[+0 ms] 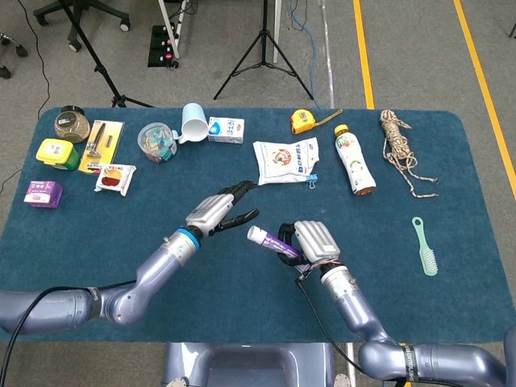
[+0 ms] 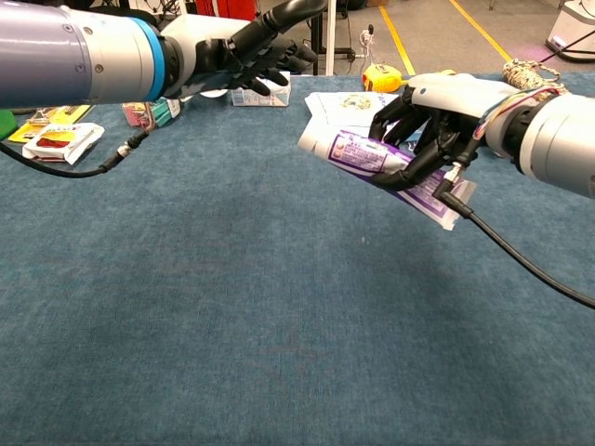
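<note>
A white and purple tube (image 1: pixel 268 239) (image 2: pixel 358 154) is held off the blue table (image 1: pixel 242 282), its round end pointing left. My right hand (image 1: pixel 313 241) (image 2: pixel 437 116) grips it around its middle and flat tail. My left hand (image 1: pixel 216 211) (image 2: pixel 244 58) hangs a little to the left of the tube's end, fingers spread and apart from it, holding nothing.
Along the far edge lie a jar (image 1: pixel 71 122), a razor card (image 1: pixel 102 145), a plastic tub (image 1: pixel 156 141), a white mug (image 1: pixel 192 122), a small milk carton (image 1: pixel 226 130), a white pouch (image 1: pixel 285 160), a tape measure (image 1: pixel 303 122), a bottle (image 1: pixel 353 160) and a rope (image 1: pixel 399 145). A green brush (image 1: pixel 425 246) lies right.
</note>
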Robot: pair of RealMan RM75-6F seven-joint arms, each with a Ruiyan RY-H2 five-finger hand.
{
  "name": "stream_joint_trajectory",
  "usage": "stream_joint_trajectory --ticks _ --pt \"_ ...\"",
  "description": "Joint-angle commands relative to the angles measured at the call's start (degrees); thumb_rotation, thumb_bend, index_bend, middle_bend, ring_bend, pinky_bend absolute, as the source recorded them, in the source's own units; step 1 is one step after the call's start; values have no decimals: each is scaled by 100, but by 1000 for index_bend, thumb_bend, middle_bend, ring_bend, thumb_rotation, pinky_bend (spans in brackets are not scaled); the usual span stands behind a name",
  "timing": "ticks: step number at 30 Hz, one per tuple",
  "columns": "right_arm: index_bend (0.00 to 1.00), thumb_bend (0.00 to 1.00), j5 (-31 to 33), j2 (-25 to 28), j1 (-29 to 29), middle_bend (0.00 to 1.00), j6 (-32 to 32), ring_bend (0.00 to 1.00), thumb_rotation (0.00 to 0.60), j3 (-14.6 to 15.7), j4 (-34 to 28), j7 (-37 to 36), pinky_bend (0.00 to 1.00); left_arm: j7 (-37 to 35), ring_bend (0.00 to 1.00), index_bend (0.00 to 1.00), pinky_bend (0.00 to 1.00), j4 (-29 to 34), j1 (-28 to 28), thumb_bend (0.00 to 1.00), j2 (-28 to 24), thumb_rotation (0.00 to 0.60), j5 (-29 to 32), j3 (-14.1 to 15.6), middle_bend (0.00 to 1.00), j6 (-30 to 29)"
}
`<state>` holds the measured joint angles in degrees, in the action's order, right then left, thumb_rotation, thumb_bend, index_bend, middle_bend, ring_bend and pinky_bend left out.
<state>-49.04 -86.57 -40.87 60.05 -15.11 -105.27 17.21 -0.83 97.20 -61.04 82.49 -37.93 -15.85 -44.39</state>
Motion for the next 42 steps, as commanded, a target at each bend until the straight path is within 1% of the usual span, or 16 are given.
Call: stream_joint_trajectory --ticks 1,2,5,20,24,33,42 --pt "645 991 66 -4 -28 932 -32 977 600 -51 -23 -56 966 -237 0 0 0 -146 85 0 154 0 -212 -119 0 187" --pt "645 991 133 7 -39 933 -81 977 600 -119 -62 -166 966 -351 0 0 0 -204 89 0 236 0 -270 -166 0 259" --pt "645 991 182 35 -64 933 -140 978 600 -172 -84 -276 966 -567 0 0 0 -315 120 0 364 0 -377 -260 0 339" --pt "645 992 292 -11 -244 938 -225 983 600 -260 -96 -464 970 -1220 0 0 0 -701 197 0 853 0 -487 -506 0 589" --pt "645 994 233 -19 -264 942 -270 987 600 -273 -90 -590 974 -1474 0 0 0 -816 217 0 939 0 -469 -629 0 740" --pt "650 1000 -30 -44 -267 957 -322 1000 600 -247 23 -840 985 -1905 0 0 0 -1041 236 0 1025 0 -451 -772 0 1192" --pt "654 1000 -280 -113 -201 971 -333 1000 600 -325 96 -1323 999 -2213 0 0 0 -1046 305 0 1056 0 -618 -935 0 1336"
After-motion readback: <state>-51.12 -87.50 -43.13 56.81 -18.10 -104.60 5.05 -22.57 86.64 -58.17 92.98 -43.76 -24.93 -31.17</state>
